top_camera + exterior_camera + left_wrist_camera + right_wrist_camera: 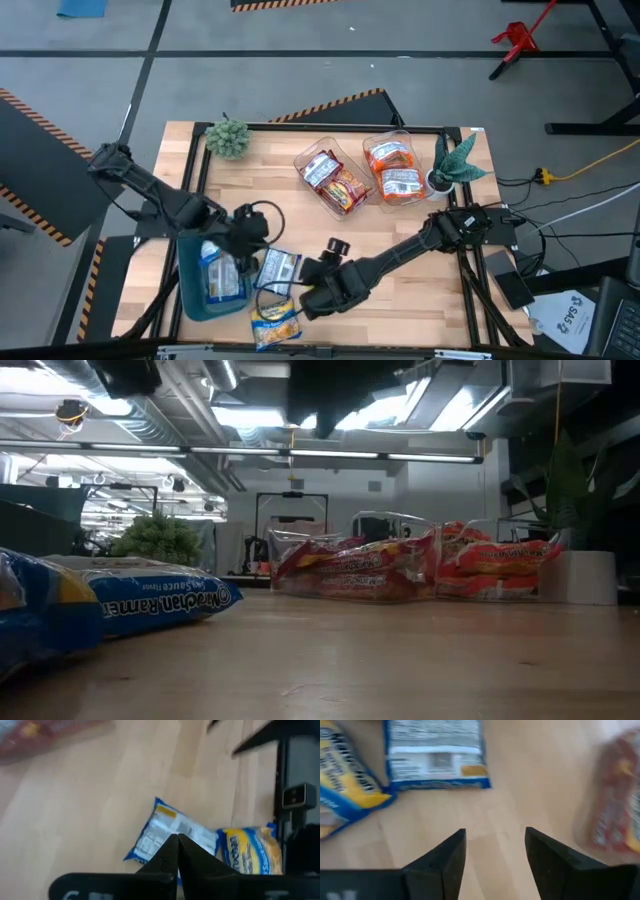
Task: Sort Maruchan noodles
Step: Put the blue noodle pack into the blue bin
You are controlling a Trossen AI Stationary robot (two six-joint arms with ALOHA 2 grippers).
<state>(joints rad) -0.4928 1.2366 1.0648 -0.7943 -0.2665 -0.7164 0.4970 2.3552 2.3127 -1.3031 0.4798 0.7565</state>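
Two loose noodle packets lie flat on the table near its near edge: a blue one, white label side up [278, 268] [435, 755] [170, 832], and a blue-and-yellow one [275, 325] [345, 790] [250, 855]. More blue packets lie in a blue bin [210, 275]. Red-brown packets [335, 182] and orange packets [393, 170] fill two clear trays at the far side. My left gripper [252, 238] [178, 840] is shut on nothing, above the bin's right edge. My right gripper [308, 298] [495, 840] is open, hovering just right of the two loose packets.
A small green plant [228, 138] stands at the far left corner and a potted plant in a white pot [450, 170] at the far right. Bare wood [420, 290] lies between the trays and the near edge. In the low view the blue packets [150, 600] lie closest.
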